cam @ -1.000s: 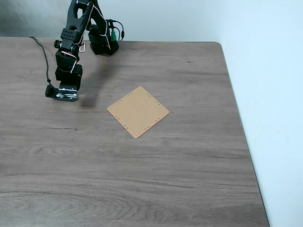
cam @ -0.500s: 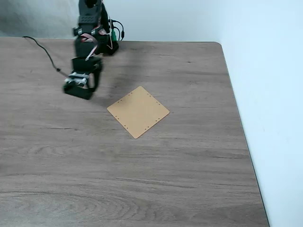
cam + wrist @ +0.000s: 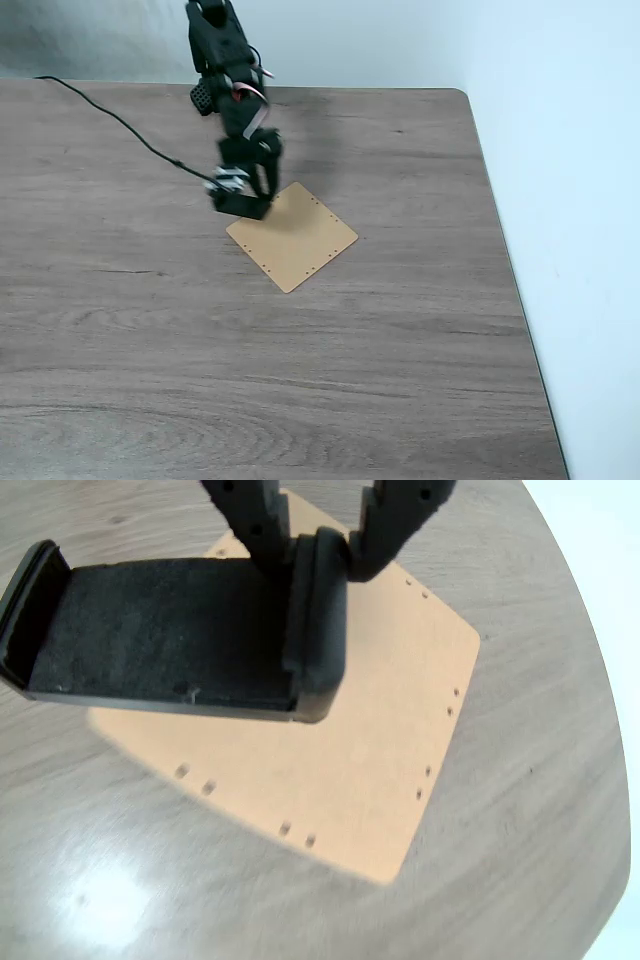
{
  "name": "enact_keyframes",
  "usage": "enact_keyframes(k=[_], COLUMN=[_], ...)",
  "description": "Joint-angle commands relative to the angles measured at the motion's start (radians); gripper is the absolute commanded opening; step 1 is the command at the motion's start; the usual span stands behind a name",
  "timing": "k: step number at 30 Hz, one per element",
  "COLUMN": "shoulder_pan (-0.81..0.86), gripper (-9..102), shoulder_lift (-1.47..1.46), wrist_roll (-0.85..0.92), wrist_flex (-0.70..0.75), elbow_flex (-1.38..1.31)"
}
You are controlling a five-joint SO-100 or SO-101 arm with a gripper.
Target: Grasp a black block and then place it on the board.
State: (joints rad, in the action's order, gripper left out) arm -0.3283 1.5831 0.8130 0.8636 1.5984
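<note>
- Gripper (image 3: 318,542) fingers (image 3: 255,520) clamped on one raised end of the black block (image 3: 170,640); bar sticks out sideways, held off the surface.
- End grip leaves the block's flat underside free for setting down.
- Block hangs over the board's (image 3: 300,240) upper-left corner in fixed view, not yet resting on it.
- Board lies flat mid tabletop (image 3: 300,380).

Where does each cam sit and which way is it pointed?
Fixed view: high in front of the table, angled down toward the arm's base at the far edge; shows part of the arm, the gripper above the board's left corner.
Wrist view: rides on the gripper, looking down along the jaws, which are shut on the black block.
Shared: block, board, tabletop.
</note>
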Motion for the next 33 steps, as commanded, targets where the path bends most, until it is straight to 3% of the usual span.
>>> enact_keyframes(k=[1,14,33], shoulder_pan=[-0.054,-0.112,-0.137], gripper=[0,0,0], shoulder_lift=[0.006,-0.118,-0.275], wrist_roll=[-0.032,-0.153,-0.184], wrist_flex=[-0.04,-0.104,-0.275], elbow_flex=[-0.06,-0.098,-0.15])
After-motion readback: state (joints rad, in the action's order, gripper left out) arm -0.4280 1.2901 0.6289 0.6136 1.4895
